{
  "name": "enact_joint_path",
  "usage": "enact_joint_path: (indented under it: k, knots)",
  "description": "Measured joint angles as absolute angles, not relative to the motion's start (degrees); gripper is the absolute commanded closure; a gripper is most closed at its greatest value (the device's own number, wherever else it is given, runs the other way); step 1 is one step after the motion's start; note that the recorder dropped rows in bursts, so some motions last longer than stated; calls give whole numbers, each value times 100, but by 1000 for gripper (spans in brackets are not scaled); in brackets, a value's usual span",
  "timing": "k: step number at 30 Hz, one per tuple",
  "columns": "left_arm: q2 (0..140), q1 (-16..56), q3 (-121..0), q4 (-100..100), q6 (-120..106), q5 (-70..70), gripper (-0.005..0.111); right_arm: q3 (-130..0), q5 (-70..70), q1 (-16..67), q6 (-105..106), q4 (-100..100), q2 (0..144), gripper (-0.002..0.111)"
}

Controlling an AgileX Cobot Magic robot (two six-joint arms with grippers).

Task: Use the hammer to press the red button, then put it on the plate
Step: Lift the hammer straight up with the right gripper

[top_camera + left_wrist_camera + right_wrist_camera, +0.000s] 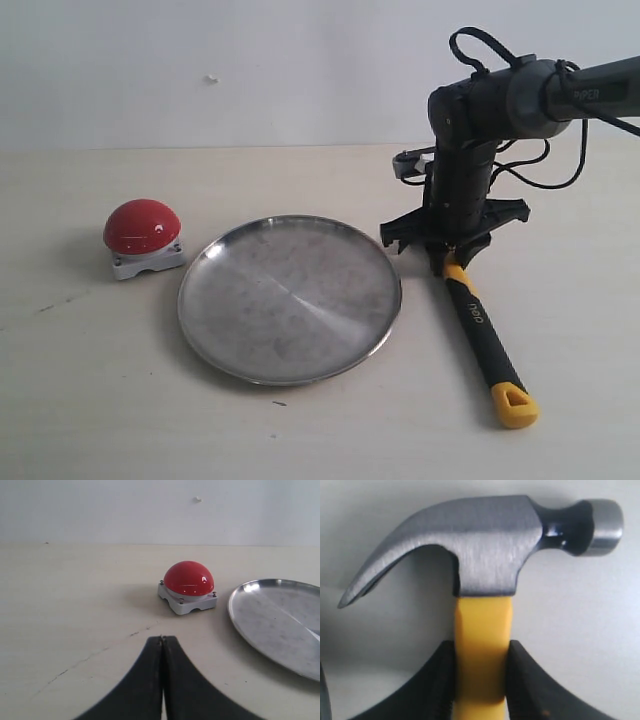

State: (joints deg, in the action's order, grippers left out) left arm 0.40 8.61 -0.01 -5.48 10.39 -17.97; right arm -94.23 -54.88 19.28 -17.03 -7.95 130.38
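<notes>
**Hammer gripped by the right end effector; left end effector closed on nothing.**

The yellow neck of the hammer is clamped between the right fingers, just below the grey head, with claw and striking face clear of them. In the exterior view the handle is seen running from the end effector toward the near edge of the surface, yellow butt nearest the camera. Whether the head is off the surface cannot be told. The plate lies just beside the handle, its rim near the end effector but apart from it. The button sits beyond the plate's left side, near its rim and well apart from the hammer. Bare surface is seen between the button and the left fingers, which are pressed together. A pale wall closes the far edge.
</notes>
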Motion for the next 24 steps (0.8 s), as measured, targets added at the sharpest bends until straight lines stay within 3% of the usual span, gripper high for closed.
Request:
enact_joint_path:
  k: [3, 13, 24]
  knots:
    - [40, 861, -1, -548, 1039, -1797, 107, -9357, -5327, 1928, -1703, -1062, 12712, 108]
    - [40, 861, -1, -548, 1039, -1797, 107, -9357, -3562, 1928, -2971, -2185, 9503, 108]
    - [40, 861, -1, -548, 1039, -1797, 107, -9341, -3026, 1928, -3104, -2787, 7952, 108]
